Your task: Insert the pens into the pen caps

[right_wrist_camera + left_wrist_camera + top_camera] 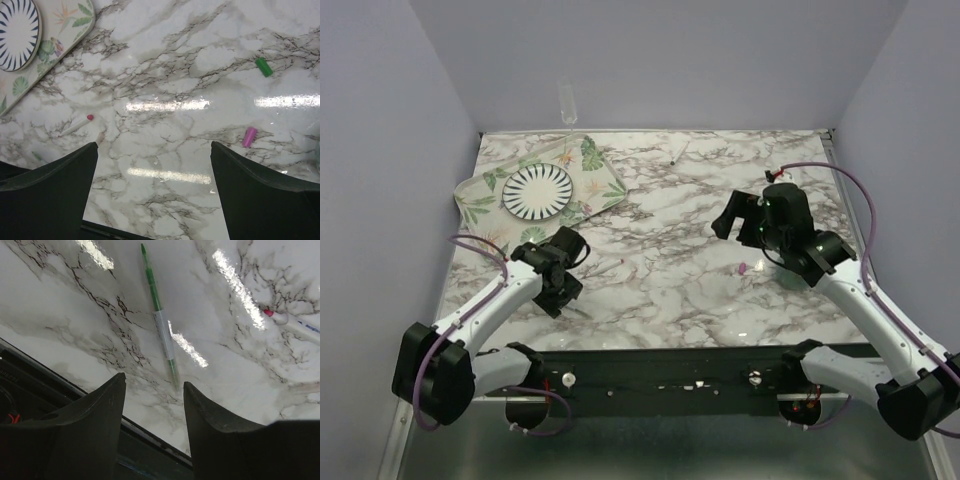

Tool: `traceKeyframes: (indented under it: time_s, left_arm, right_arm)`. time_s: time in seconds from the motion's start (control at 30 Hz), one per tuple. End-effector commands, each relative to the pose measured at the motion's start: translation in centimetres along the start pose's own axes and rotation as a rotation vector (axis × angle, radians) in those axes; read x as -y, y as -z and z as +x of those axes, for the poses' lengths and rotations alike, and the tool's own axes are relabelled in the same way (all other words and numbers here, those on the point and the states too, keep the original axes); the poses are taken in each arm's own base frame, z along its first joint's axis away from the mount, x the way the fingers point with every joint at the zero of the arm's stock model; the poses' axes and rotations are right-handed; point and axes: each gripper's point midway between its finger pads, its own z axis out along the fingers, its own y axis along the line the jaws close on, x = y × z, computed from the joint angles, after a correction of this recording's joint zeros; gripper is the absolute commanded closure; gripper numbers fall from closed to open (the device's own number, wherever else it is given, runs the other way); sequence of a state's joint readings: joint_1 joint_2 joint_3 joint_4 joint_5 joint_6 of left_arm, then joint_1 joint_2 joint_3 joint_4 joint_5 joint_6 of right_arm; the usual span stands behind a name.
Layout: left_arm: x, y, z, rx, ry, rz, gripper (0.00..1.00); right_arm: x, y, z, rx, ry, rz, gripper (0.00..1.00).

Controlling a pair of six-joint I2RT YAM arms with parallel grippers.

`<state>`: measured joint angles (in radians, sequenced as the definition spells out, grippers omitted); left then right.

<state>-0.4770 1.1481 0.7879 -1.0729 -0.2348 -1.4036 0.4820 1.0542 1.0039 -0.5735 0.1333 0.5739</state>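
L end effector (152, 390): fingers (95, 415) apart, nothing clamped btwn them, low over the marble desk (60, 300), close to its front edge. Green pen (160, 325) lies flat on the desk straight ahead of the gap. Its near end sits at the mouth, just beside one fingertip; can't tell if they touch. Its green tip points away and it's uncapped. Off to one side in the L wrist view is the pink-tipped pen (295, 326), also flat and uncapped, partly cut by the frame edge, well apart from the green one.

R end effector (155, 150): fingers wide apart, holding nothing, up over the R half of the desk. Pink cap (249, 136) lies on the desk near one finger. Green cap (263, 67) is farther out, apart from the pink one. The pink-tipped pen shows on the opposite side of that view, near the other finger. Neither cap is on a pen.

Farther out: floral tray (65, 40) at the far-L corner of the desk w/ a striped plate (17, 30) on it. In the top view a thin pale stick (678, 152) lies near the far edge, too small to ID.
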Motion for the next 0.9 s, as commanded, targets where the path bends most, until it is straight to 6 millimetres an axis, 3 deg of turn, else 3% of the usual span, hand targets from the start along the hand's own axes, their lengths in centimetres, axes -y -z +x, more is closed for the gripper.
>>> traceKeyframes:
  time_s: [0.0,0.17,0.37,0.5,0.67,0.7,0.87]
  left_arm:
    - [1.3,-2.1,1.6,-0.072,0.04,0.036,0.41]
    - [0.8,-3.2,1.2,-0.048,0.008,-0.052,0.41]
    - [1.9,-4.1,0.8,-0.038,0.005,-0.054,0.41]
    - [1.4,-4.9,1.2,-0.052,0.0,-0.083,0.41]
    - [-0.5,-6.4,2.7,-0.09,0.06,-0.126,0.56]
    - [-1.7,-7.0,3.4,-0.106,0.069,-0.147,0.59]
    - [-2.4,-6.8,3.2,-0.084,0.111,-0.13,0.75]
  right_arm:
    - [-0.8,1.6,-0.7,0.056,0.022,-0.086,0.0]
    - [-1.0,3.0,-1.1,0.127,0.021,-0.136,0.0]
    - [-1.1,3.5,-1.0,0.146,0.019,-0.164,0.0]
    - [-1.2,3.7,-1.1,0.142,0.019,-0.164,0.0]
    - [-1.1,3.7,-1.3,0.148,0.014,-0.157,0.0]
    - [-1.1,3.6,-1.2,0.147,0.008,-0.155,0.0]
    - [-1.1,3.1,-0.8,0.121,0.0,-0.151,0.0]
